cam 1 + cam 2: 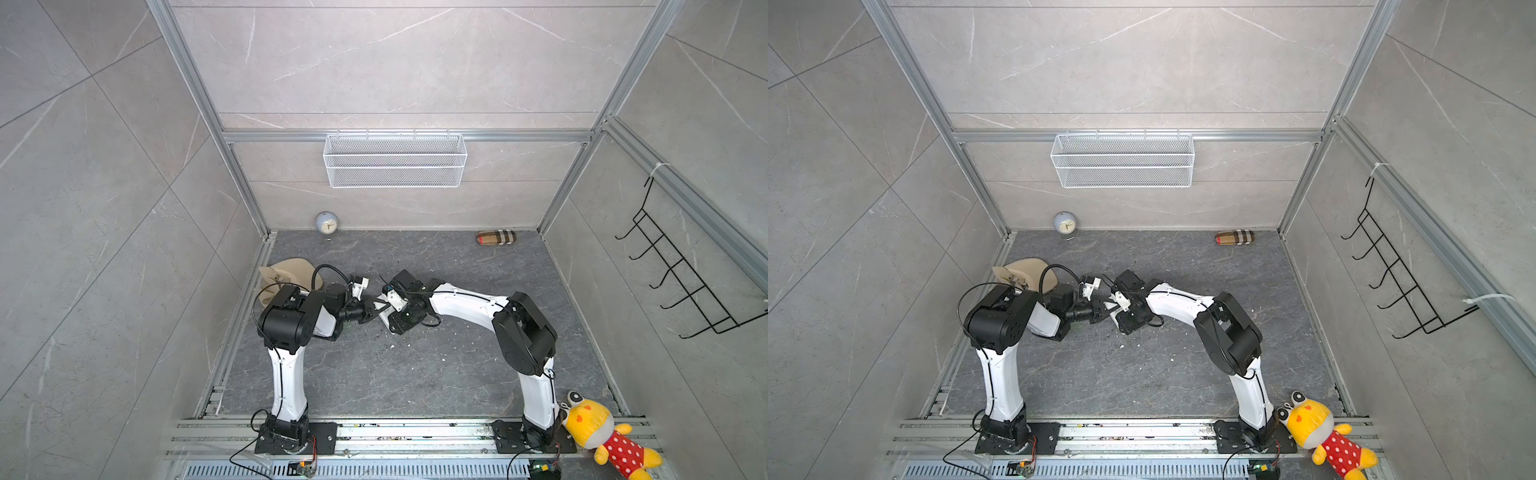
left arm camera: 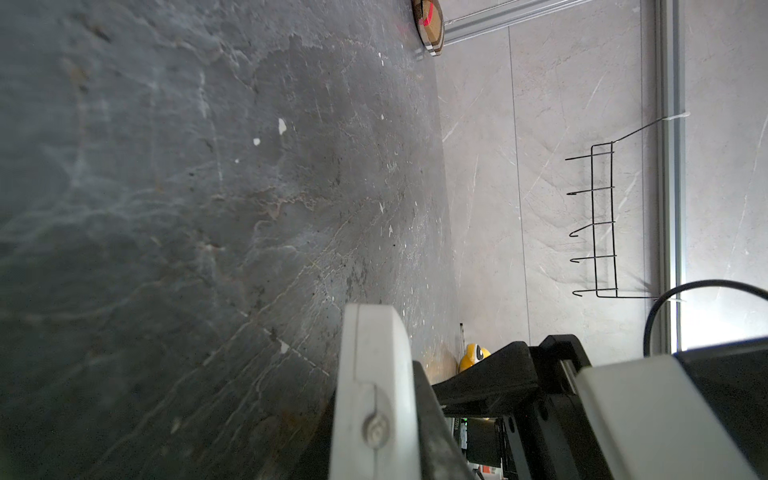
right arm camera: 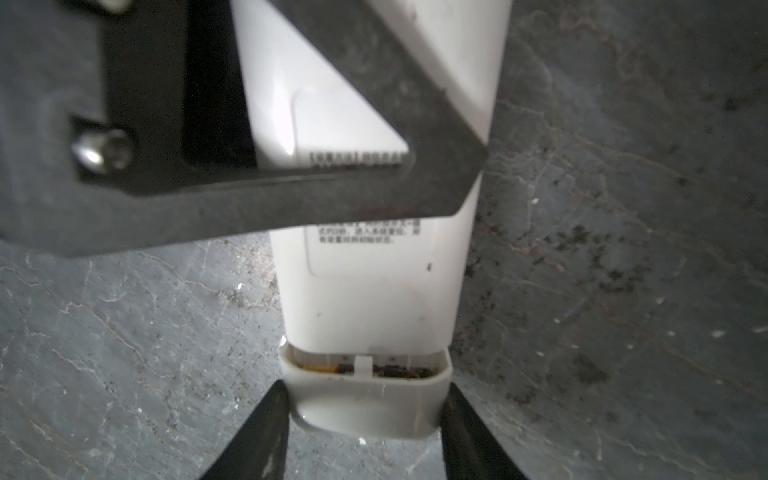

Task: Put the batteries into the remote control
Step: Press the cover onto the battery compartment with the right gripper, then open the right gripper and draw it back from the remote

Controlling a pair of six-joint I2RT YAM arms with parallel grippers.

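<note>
We read this as the closing-up step. The remote control [image 3: 370, 399] is back-up near the middle of the table [image 1: 415, 374], its end clamped between the fingers of the right gripper [image 3: 365, 386], which reaches in from 3 o'clock. The left gripper [image 3: 449, 178], fingers closed on the remote, crosses over the battery cover [image 3: 365, 299] from 9 o'clock. The cover looks a notch short of home, and the dark and orange bits in the end gap are probably the batteries [image 3: 390, 370]. Next we'd want the cover slid toward that end until flush, with a firm right grip.
</note>
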